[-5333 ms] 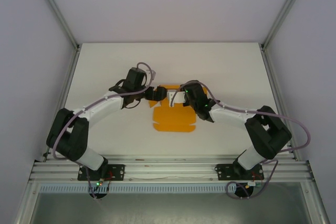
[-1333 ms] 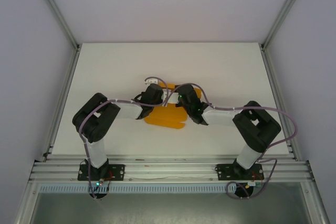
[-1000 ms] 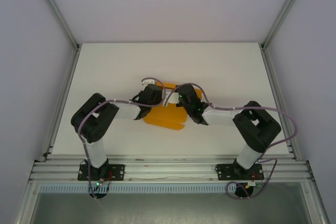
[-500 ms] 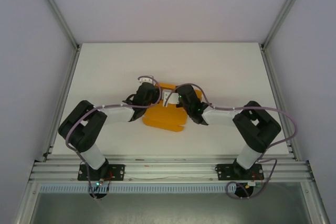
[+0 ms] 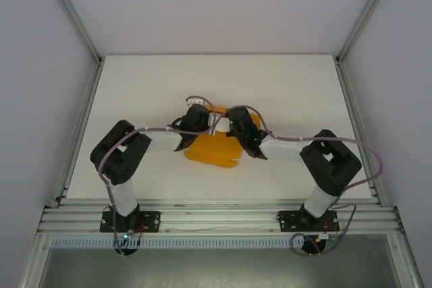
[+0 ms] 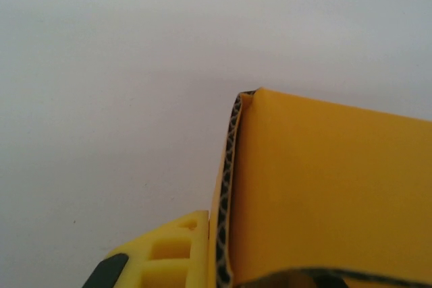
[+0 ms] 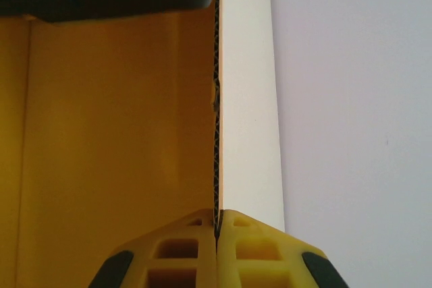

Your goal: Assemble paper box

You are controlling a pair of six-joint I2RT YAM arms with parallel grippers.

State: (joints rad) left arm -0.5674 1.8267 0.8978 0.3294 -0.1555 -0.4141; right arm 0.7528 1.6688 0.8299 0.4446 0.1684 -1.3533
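The paper box sits half-formed near the middle of the white counter, between the two arms, with one flat flap lying toward the near edge. The right claw is clenched on a raised wall of the box, which is orange on its inner face and white outside. One yellow finger of the left claw presses against another upright panel's corrugated edge; I cannot tell whether that claw grips.
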